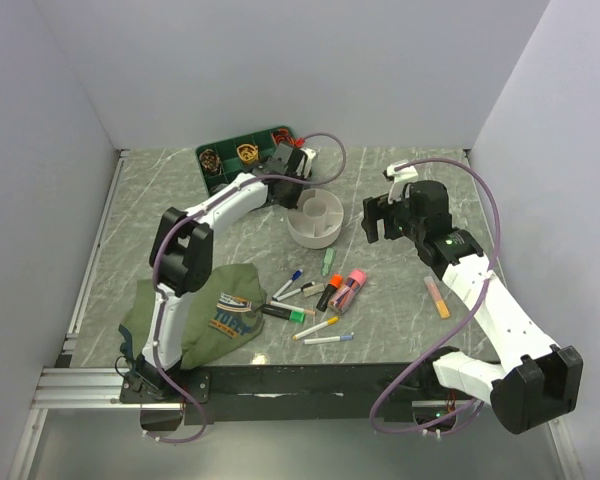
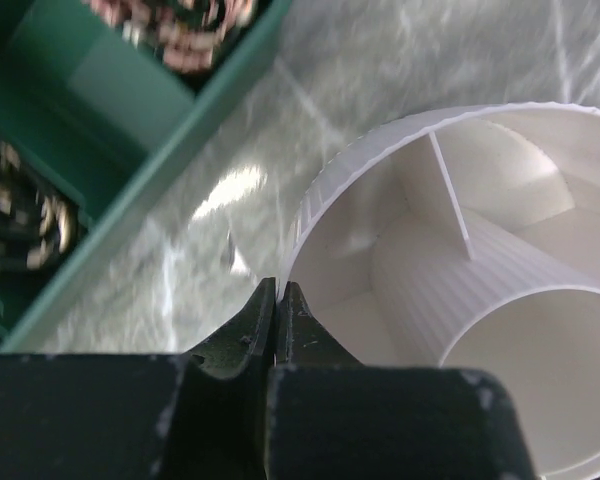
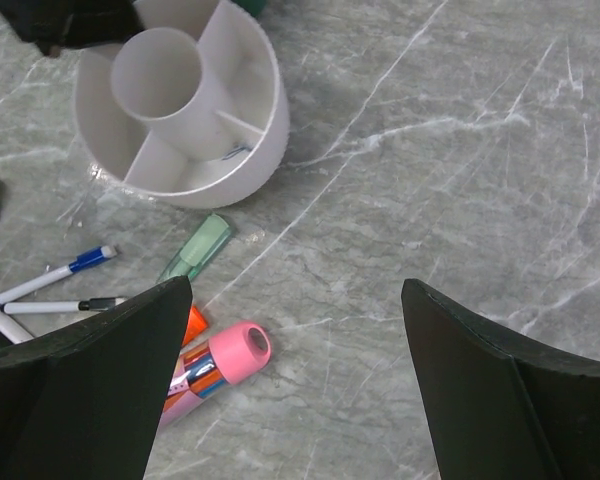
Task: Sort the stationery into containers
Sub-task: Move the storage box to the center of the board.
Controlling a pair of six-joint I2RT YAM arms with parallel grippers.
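Nearest the arm bases, a folded olive-green fabric shirt (image 1: 210,318) with a printed patch lies at the front left of the grey marble-patterned worktop (image 1: 400,180). Just right of it the loose stationery is scattered. A thin white pen with a pale blue end (image 1: 328,339) is closest, and a thin white pen with a yellow tip (image 1: 316,328) lies just behind it. A black marker with a green band (image 1: 283,313) sits just beside the shirt's edge. Behind these, a stubby orange highlighter (image 1: 329,292) and a stubby pink highlighter (image 1: 353,284) lie side by side. A white pen with a blue cap (image 1: 287,284) is to their left, and a pale green translucent highlighter (image 1: 327,262) lies farther back. Well apart to the right, a slim orange pen (image 1: 437,297) lies alone beside the right forearm. The right arm's fingers (image 3: 140,340) are released, spread wide with only bare worktop between them, and hang to the right of the cup. Behind the pens stands the round white plastic desk cup (image 1: 315,220), with dividers around a central tube. The left arm's fingers (image 2: 265,325) are clenched on its far left rim, one outside the ribbed wall and one inside. Just beyond, at the back, lies a dark green rectangular plastic compartment tray (image 1: 230,160) holding coiled brownish items.
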